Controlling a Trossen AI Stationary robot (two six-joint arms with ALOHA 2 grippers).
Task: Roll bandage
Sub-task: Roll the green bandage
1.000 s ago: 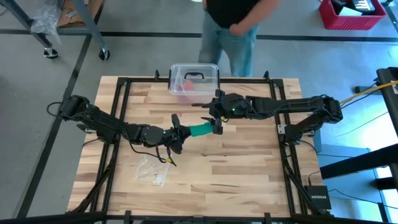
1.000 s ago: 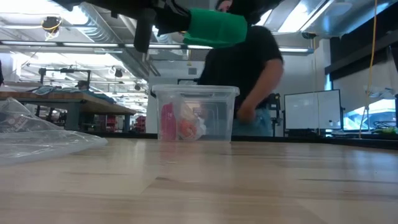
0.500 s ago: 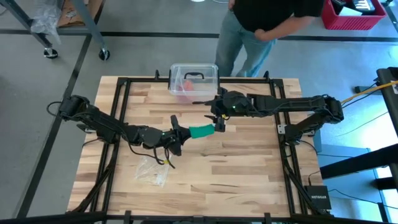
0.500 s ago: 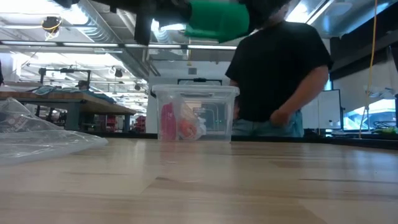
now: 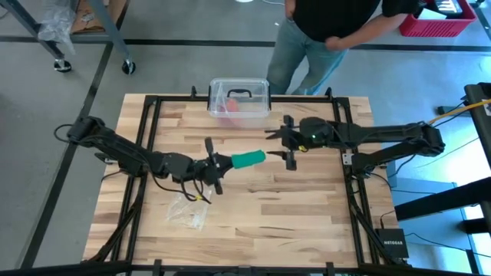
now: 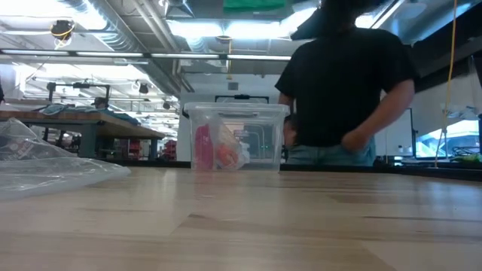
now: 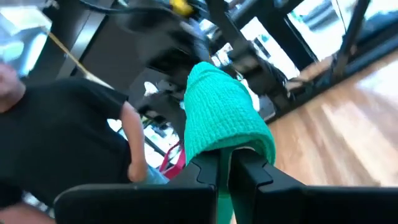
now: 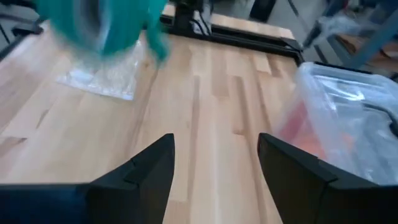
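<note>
Green, soft, stretchy cloth bandage [image 5: 248,159], rolled up, sits clamped in our left gripper [image 5: 219,162], held in the air above the middle of the pale wooden table [image 5: 307,207]; our right gripper [image 5: 285,144], fingers spread and empty, hangs just beside the roll on the right-edge side; a clear plastic box with a black handle [image 5: 240,97] stands at the far edge.

Left arm reaches in from the left edge of the worktop, forearm raised and angled toward centre. Left end effector [image 5: 217,163] is raised, fingers [image 7: 249,171] clamped tight on the rolled bandage [image 5: 248,159]. Right arm extends in from the right. Right end effector [image 5: 282,144] hangs just beside the roll's free end, fingers [image 8: 149,165] spread wide, holding nothing.
</note>
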